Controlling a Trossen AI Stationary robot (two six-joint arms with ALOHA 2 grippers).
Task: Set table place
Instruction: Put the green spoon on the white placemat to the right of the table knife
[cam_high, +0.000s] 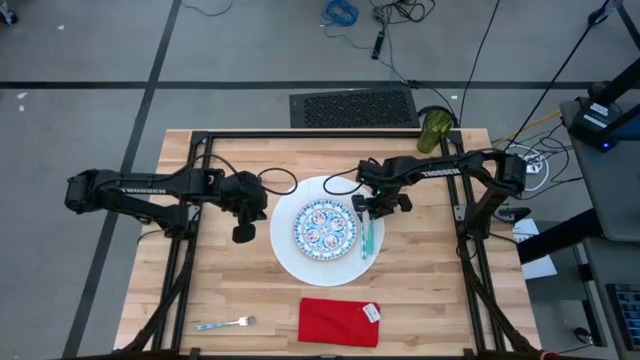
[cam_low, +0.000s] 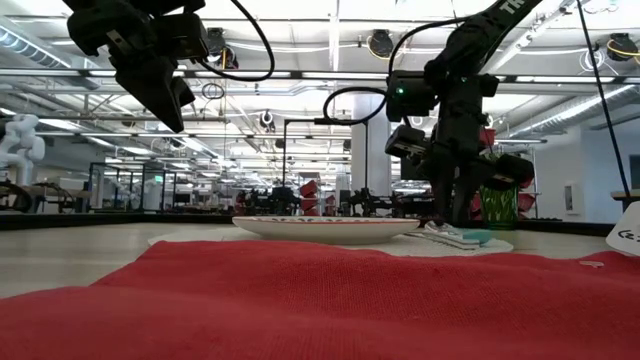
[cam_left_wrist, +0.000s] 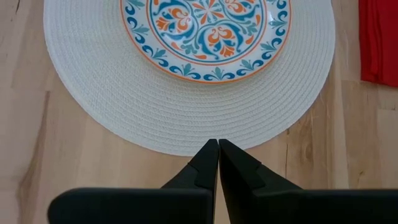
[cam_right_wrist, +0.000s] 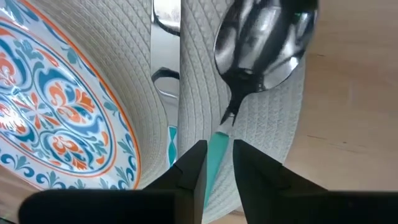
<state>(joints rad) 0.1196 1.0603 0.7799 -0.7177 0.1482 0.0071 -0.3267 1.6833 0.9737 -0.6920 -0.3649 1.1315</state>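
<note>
A: The red napkin (cam_low: 300, 300) is lying nearest; behind it, a plate?

B: Yes, the patterned plate (cam_high: 324, 229) is sitting on the white mat (cam_high: 290, 255) mid-worktop (cam_high: 430, 300). The right gripper (cam_right_wrist: 217, 152), jaws narrowly apart, is straddling the spoon (cam_right_wrist: 261, 43) handle, probably placing it. The left gripper (cam_left_wrist: 218, 146), jaws closed empty, is waiting beside.

The table (cam_high: 420, 290) is pale, matt butcher-block wood. The round white mat (cam_left_wrist: 112, 93) looks woven and ribbed. The patterned plate (cam_left_wrist: 205, 34) is glossy. The spoon (cam_right_wrist: 264, 43) has a mirror-bright metal bowl. The red napkin (cam_high: 338, 322) is soft cloth.
</note>
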